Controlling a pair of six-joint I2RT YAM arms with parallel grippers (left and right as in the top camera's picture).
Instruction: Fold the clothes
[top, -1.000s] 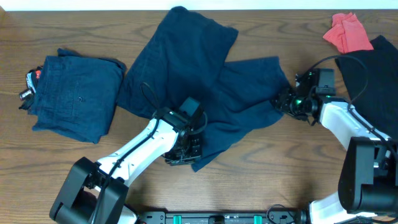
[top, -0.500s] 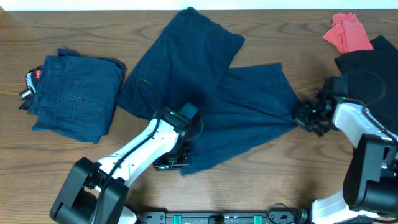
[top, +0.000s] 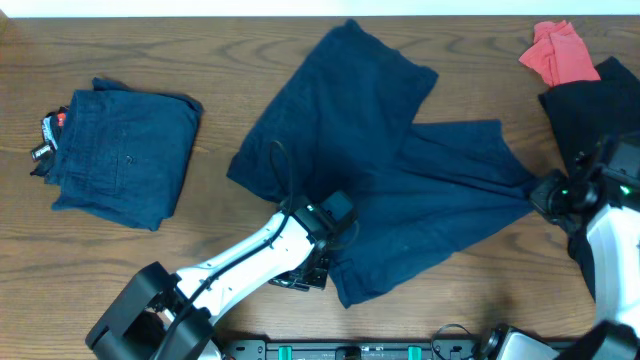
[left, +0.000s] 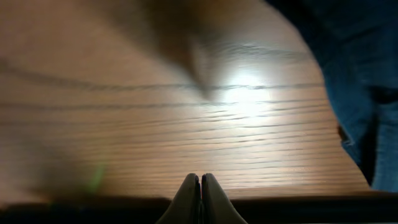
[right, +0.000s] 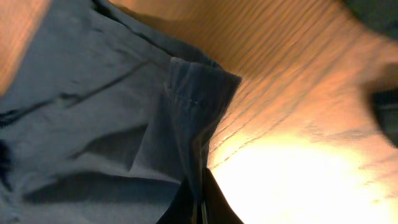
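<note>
Spread shorts: a dark navy pair (top: 380, 170) lies opened out across the middle of the table (top: 150, 260). One leg reaches toward the far edge and the other runs out to the right, where it narrows to a drawn-out corner.
Right gripper: it sits at that right-hand corner (top: 545, 195). In the right wrist view its fingers are closed (right: 200, 208) with the stitched hem of the shorts (right: 112, 112) pinched between them, and bare wood shows beyond the cloth.
Left gripper: it is low at the near-left edge of the spread shorts (top: 312, 272). In the left wrist view the two fingers are pressed flat together (left: 200, 186) with no cloth showing between them. There is wood grain in front and navy fabric (left: 360, 93) off to the side.
Folded shorts: a second navy pair (top: 125, 150) lies folded into a neat block at the left of the table, well apart from both arms, with a small red-and-white tag (top: 52, 122) at its left edge.
Far right: a red cloth (top: 555, 52) lies crumpled by the far corner, and a black garment (top: 600, 105) lies just beside it.
</note>
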